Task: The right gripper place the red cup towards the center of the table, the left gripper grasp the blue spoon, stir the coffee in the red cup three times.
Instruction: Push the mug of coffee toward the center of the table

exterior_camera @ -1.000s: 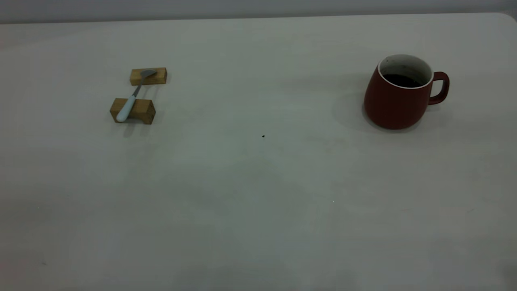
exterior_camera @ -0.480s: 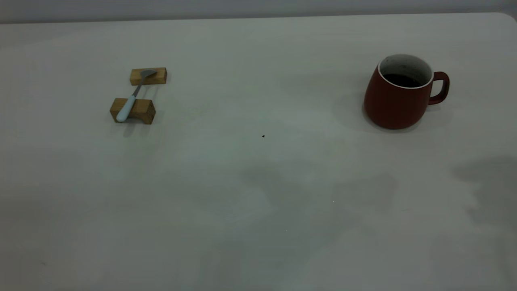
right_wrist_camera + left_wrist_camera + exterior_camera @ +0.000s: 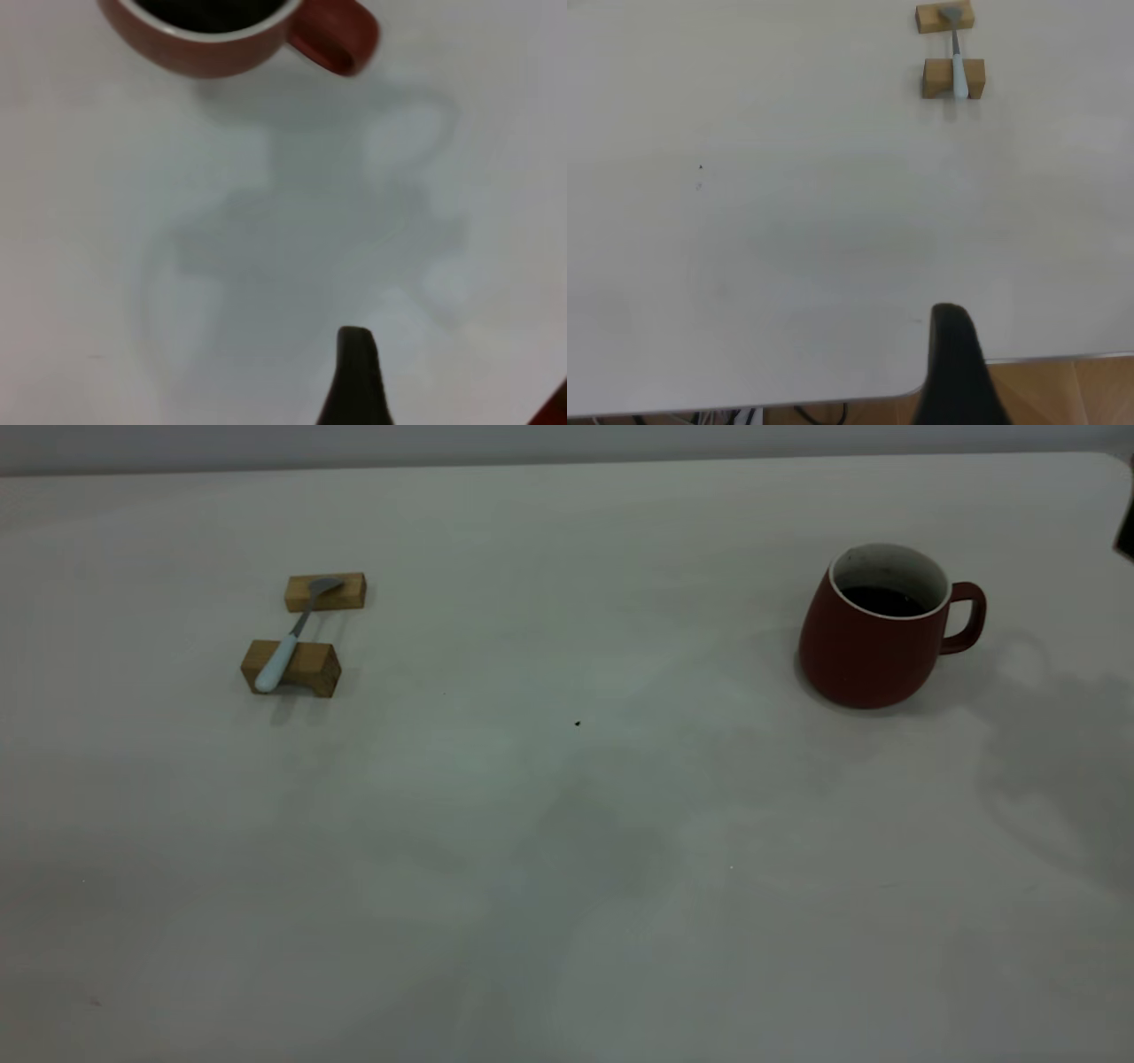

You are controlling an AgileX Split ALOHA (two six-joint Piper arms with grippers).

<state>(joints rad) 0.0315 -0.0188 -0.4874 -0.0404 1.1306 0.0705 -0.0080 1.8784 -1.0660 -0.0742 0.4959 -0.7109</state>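
Showing one dark fingertip each, left gripper (image 3: 957,372) over the near table (image 3: 567,868) edge, right gripper (image 3: 354,376) short of the cup: finger spacing cannot be told | blue spoon (image 3: 285,646) bridging two wooden blocks (image 3: 292,667), far left | red cup (image 3: 873,638) with coffee (image 3: 881,600), upright, far right, handle rightward

Only one dark fingertip of the left gripper (image 3: 957,372) shows, so its opening is unclear. The red cup (image 3: 221,35) is cut off in the right wrist view.
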